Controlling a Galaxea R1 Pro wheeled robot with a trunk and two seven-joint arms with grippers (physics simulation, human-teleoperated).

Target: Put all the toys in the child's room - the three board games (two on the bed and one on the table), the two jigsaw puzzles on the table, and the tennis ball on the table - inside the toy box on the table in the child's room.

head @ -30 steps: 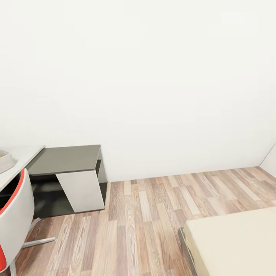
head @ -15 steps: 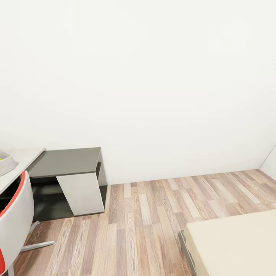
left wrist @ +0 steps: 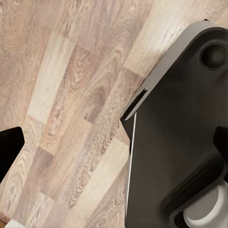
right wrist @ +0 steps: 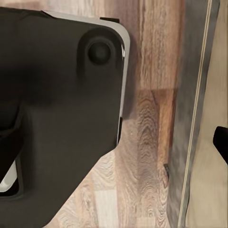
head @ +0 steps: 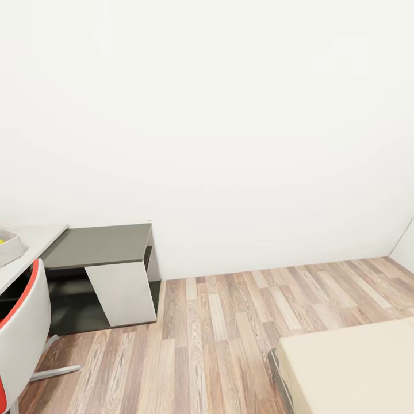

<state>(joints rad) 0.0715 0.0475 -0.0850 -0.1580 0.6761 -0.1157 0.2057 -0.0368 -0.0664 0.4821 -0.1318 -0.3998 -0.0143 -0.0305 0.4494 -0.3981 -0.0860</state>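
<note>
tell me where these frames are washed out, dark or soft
Head view: the white wall is nearly blown out and featureless, and the cabinet recess is in deep shadow. Left wrist view: the floor grain looks soft. Right wrist view: the bed edge is blurred.

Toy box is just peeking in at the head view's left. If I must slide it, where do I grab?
Probably the low end wall of the toy box, facing the dark cabinet: come from above, pincer astride the thin rim. It lies flat on the table; the rest is out of frame.
</note>
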